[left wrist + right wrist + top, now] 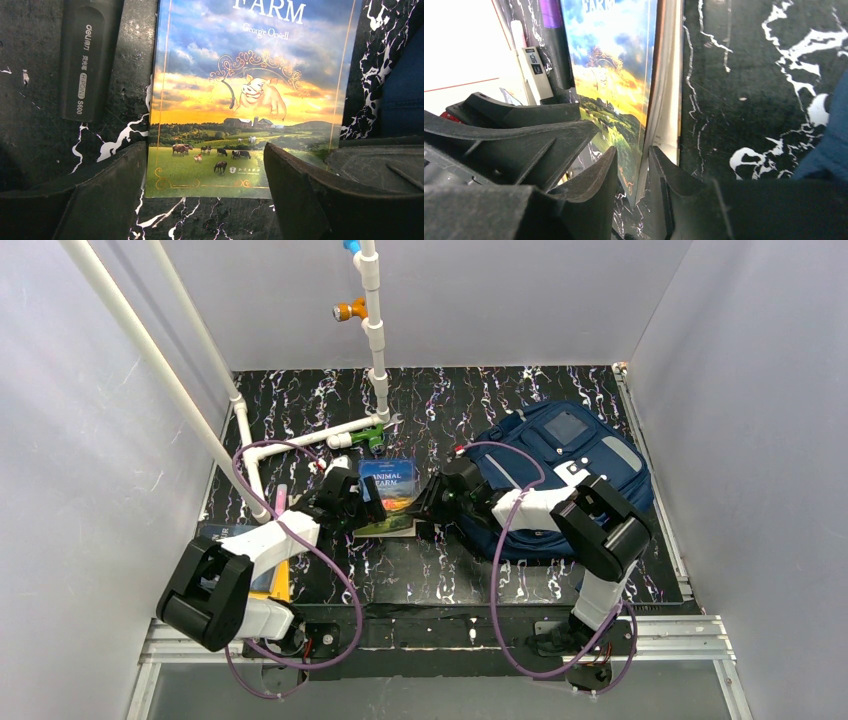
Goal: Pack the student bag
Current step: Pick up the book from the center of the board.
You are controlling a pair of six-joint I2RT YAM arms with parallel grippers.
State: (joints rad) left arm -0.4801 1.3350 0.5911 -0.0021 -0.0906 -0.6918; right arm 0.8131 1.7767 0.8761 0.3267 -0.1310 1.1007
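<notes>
The Animal Farm book (388,492) lies on the black marbled mat, left of the navy student bag (575,455). In the left wrist view the book (250,90) lies flat. My left gripper (205,180) is open, with its jaws wide on either side of the book's near edge and not touching it. My right gripper (633,150) reaches in from the bag's side. Its fingers are closed narrowly on the book's (616,85) near right corner, one over the cover and one under the pages. The bag's opening does not show.
A black deli-branded object (87,60) lies just left of the book. A white pen (531,65) lies beyond it. A white pipe frame (300,440) with a green clamp (375,436) stands behind. A yellow notebook (283,582) lies under my left arm.
</notes>
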